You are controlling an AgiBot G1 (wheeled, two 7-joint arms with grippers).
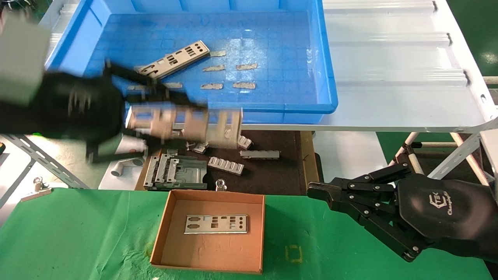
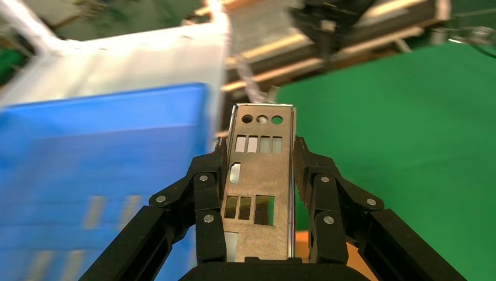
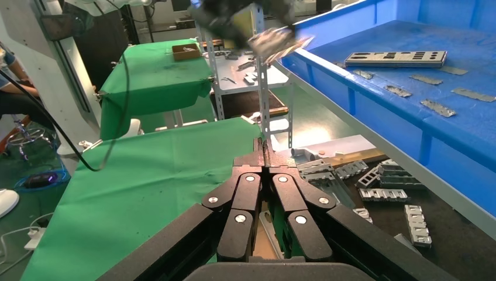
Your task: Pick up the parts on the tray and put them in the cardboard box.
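The left claw (image 2: 264,175) is clamping a punched plate (image 2: 260,181) beside the tray (image 1: 327,77); another is lying in the cardboard box (image 1: 163,229). The right claw (image 1: 317,192), fingers together, is idling over the green counter (image 1: 78,233); its housing is reading "TEK".

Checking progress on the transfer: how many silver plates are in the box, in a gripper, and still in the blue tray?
In the cardboard box: 1 plate
Held in the left gripper: 1 plate
Still in the blue tray: 1 plate
Total: 3 plates

Bright overhead light, motion-blurred left pincer (image 1: 183,124)
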